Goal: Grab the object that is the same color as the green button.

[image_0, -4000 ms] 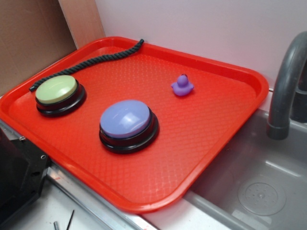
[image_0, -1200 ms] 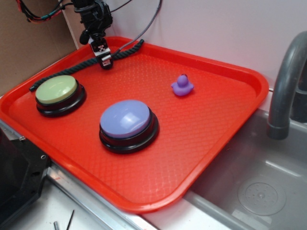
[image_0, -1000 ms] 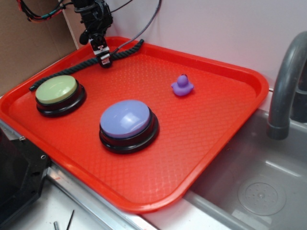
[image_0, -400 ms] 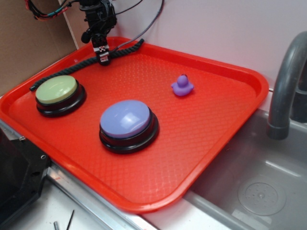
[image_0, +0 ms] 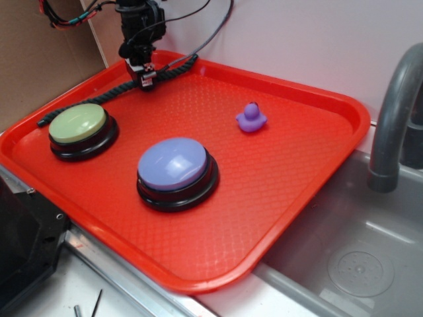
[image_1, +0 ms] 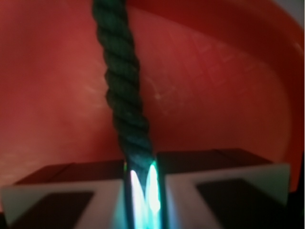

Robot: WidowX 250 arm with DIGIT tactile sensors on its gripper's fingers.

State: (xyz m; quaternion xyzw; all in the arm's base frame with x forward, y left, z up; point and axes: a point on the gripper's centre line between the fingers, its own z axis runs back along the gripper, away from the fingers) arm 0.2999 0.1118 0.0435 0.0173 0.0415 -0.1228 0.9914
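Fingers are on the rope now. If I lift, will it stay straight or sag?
The rope is thin, twisted and long, so it will probably droop either side of the gripper. It looks light. Its ends may drag along the tray.

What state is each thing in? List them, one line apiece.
Rope: lying along the tray's back left edge, pinched between the jaws partway along.
Gripper: shut on the rope, down at tray level.
Green button: upright on the tray, untouched.
Lavender button: upright, untouched.
Purple duck: upright, alone.
Red tray: flat beside the sink.
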